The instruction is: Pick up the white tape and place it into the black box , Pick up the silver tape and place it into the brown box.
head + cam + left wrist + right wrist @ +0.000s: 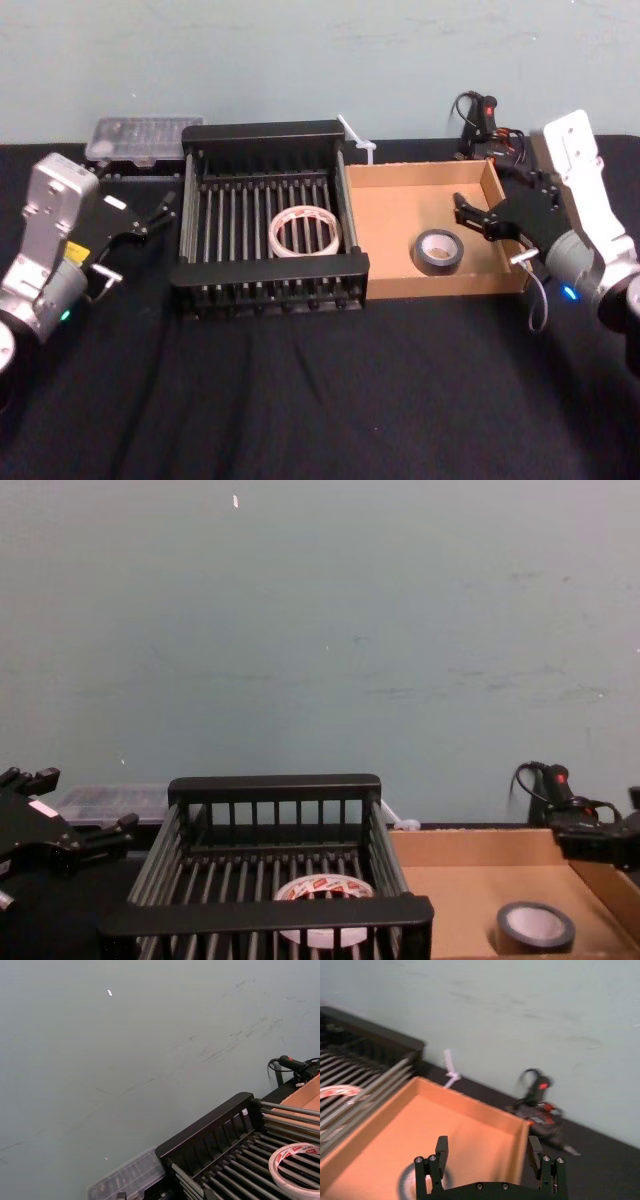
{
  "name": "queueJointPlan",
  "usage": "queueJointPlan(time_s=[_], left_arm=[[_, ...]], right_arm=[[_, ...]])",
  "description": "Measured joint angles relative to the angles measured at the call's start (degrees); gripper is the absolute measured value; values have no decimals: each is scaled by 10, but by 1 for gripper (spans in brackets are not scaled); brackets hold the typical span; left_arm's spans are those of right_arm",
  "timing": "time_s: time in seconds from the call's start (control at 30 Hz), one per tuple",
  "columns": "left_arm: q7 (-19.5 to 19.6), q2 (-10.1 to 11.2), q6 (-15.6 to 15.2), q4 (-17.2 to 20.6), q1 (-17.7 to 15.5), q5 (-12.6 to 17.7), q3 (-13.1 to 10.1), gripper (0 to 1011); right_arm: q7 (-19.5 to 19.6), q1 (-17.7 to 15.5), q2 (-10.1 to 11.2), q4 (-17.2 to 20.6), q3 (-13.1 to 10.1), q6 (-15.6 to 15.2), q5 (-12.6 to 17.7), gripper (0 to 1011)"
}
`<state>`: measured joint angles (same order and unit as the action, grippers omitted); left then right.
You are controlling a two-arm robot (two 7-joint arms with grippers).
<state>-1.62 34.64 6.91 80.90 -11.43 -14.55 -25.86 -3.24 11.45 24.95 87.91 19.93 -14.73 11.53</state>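
The white tape [305,231] with red markings lies flat on the bars inside the black box [270,269]; it also shows in the chest view [322,890] and the left wrist view [296,1159]. Inside the brown box [398,215] the silver tape [438,250] lies flat near the front wall. My right gripper [463,211] hovers open over the brown box's right end, just beyond the silver tape [406,1183], with nothing between its fingers [441,1147]. Left of the black box, my left gripper [152,216] hangs open and holds nothing.
A clear plastic case [137,140] sits behind the black box's left corner. A red-and-black tool with cables [488,122] lies at the back right, and a small white piece [357,138] lies behind the boxes. Bare black tablecloth fills the front.
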Motion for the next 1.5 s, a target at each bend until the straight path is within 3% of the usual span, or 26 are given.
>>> queueJointPlan(time_s=[0.17,0.47,0.77,1.5], left_arm=[[0,0,0,0,0,0,0,1001],[0,0,0,0,0,0,0,1001],[0,0,0,0,0,0,0,1002],[0,0,0,0,0,0,0,1001]], right_arm=[[63,-28,-16,-12,-4,60,-51,1002],[115,-42,-34,-47,-3,96,-106,1002],[113,-47,-43,-57,-16,108,-113,1002],[116,-48,-42,-56,-13,108,-115,1002]])
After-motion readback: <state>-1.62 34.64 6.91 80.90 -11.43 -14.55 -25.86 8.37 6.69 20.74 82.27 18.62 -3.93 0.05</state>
